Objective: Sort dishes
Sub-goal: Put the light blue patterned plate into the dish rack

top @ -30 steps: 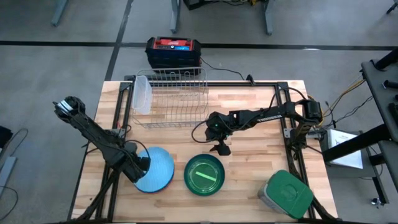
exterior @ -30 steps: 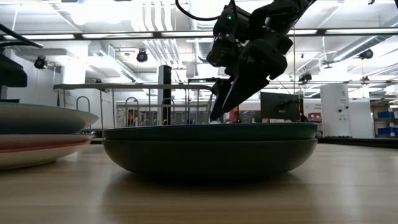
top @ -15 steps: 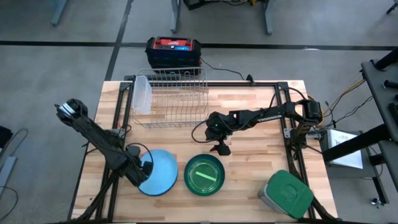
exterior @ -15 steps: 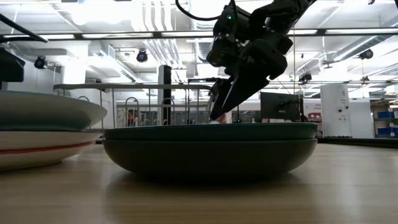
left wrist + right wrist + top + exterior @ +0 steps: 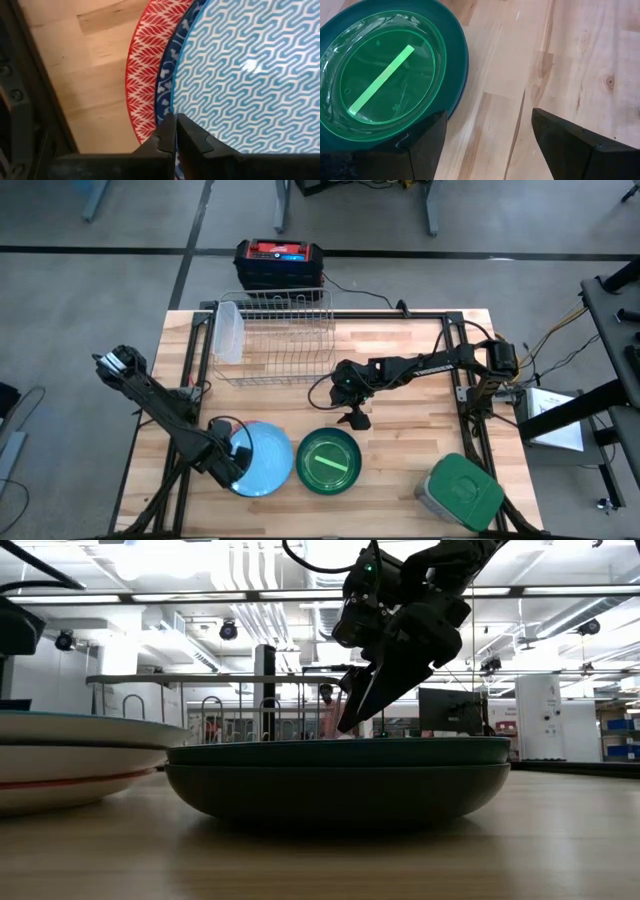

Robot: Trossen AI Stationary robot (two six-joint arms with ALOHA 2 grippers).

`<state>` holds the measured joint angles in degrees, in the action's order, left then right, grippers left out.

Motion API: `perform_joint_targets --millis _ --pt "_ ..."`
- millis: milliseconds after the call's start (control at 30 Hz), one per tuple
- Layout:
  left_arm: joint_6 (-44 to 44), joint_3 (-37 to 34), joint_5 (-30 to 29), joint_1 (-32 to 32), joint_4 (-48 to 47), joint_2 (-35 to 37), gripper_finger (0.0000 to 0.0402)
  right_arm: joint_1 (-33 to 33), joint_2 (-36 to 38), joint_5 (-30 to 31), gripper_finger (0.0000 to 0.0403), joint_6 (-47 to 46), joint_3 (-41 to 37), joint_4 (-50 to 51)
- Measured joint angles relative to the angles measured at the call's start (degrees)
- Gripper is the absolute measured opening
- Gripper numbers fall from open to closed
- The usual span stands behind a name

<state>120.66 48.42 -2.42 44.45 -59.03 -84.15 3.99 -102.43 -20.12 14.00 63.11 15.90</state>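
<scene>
Nearest the table's front edge we see the left gripper [image 5: 232, 463], fingers pinched together on the rim of the light blue plate [image 5: 262, 458], which tops a stack with a blue-patterned plate [image 5: 167, 75] and a red-patterned plate [image 5: 145, 60] beneath. Just beside this stack sits the lime green dish [image 5: 329, 461], nested in a dark green dish [image 5: 462, 60]. Farther back, the right gripper [image 5: 353, 418] hangs above the table just behind the green pair, fingers apart and empty. Beyond it stands the wire rack [image 5: 277, 338], a clear container [image 5: 229, 330] leaning at its left end. We judge the step in hand to be the pick-up of the light blue plate; the next move calls for letting go of it on the stack without dragging the plates below.
</scene>
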Motion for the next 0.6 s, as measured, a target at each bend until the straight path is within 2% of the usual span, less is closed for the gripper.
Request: perform_joint_targets --millis 233,433,600 --pt "1.4 5.0 -0.2 0.0 -8.1 -3.0 0.0001 0.0 0.0 0.0 0.0273 0.0 0.0 0.0" --pt "2.6 6.2 -0.2 -0.1 -9.9 -3.6 0.0002 0.0 0.0 -0.9 0.0278 0.0 0.0 0.0" --pt "3.1 4.9 -0.1 0.0 -10.5 -3.2 0.0031 -0.1 0.0 -1.4 0.0286 0.0 0.0 -0.3"
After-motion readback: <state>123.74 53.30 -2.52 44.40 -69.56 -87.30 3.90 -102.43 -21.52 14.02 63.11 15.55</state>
